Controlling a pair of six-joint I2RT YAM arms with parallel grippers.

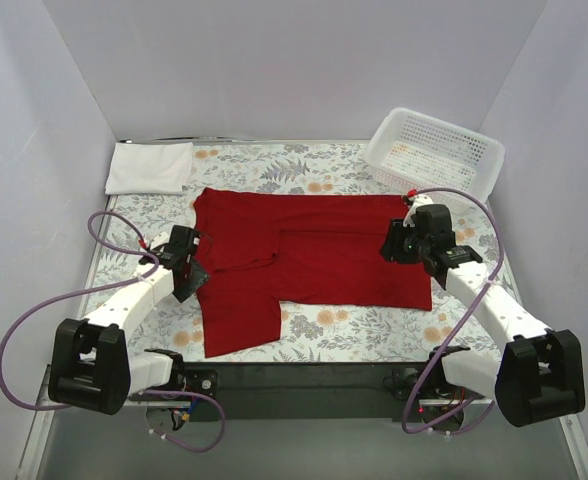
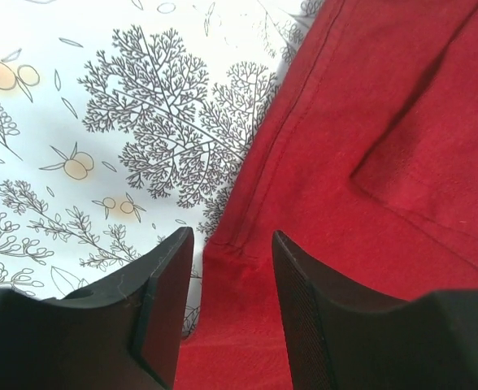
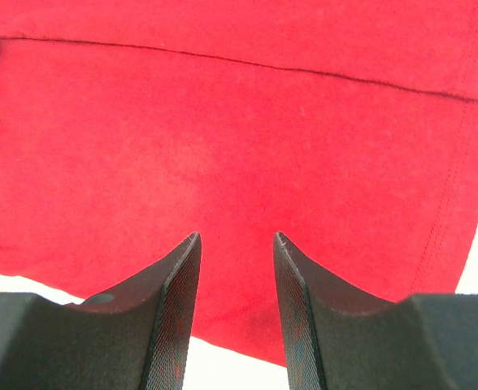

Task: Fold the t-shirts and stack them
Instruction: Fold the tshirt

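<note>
Step in hand: folding the red t-shirt. It lies flat and sideways across the middle of the floral worktop, hem end to the right. One sleeve sticks out toward the near edge at lower left. A layer looks folded over the body near the left end, so I judge the fold begun but not finished.

The white t-shirt sits as a folded rectangle at the far left corner, well apart from the red one. The white mesh basket is at the far right corner and plays no part in this step.

Left hand: low over the left edge of the red shirt, jaws partly apart. The seamed cloth edge lies in the gap and runs on under the right-side finger, with bare worktop under the left-side one. The cloth looks flat, so nothing is pinched.

Right hand: over the hem end on the right, jaws partly apart. Flat red cloth lies below them and nothing is gripped.

Next move, my guess: each hand drops the last bit, gets a finger under its edge and clamps one layer. Then both lift together and carry the cloth over evenly.

- Risk: the left hand is right on the border, so it could close on the worktop and miss the cloth.
- After that: tuck in the loose sleeve, fold once more, and place the shirt on the white one.
</note>
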